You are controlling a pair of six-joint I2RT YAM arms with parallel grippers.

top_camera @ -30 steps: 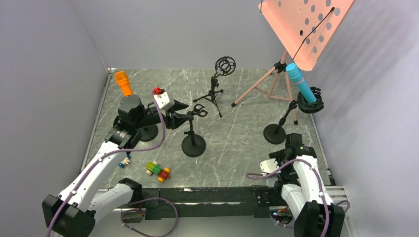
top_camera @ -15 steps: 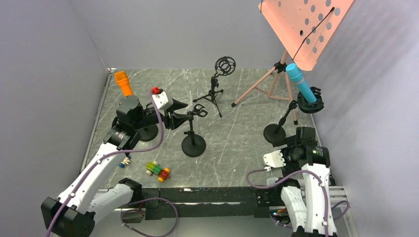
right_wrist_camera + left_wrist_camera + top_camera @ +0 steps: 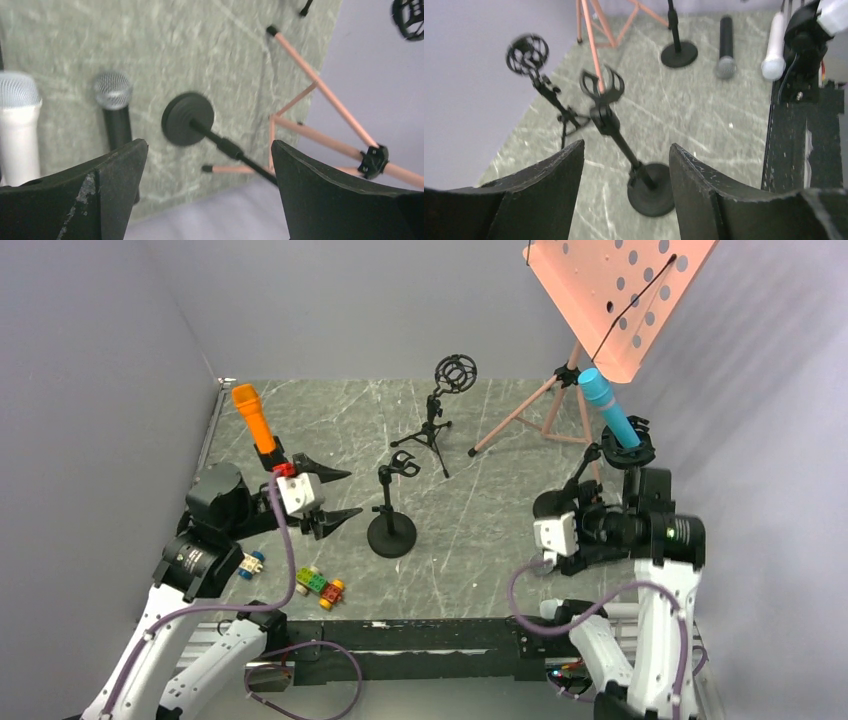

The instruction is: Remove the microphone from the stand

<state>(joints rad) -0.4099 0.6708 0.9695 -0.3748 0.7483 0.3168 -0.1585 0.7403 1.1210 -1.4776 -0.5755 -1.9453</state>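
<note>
Both grippers open, empty. Left gripper spread just beside the tilted orange microphone, whose lower end hides behind it. Right gripper spread wide near the stand carrying the blue microphone in its clip. Black microphone and white microphone lie on the table.

Plain pale grey walls closed in the tabletop on three sides. Its surface was grey-green and stone-patterned, with white veins. A black rail ran along its near edge. Light was soft and even.
</note>
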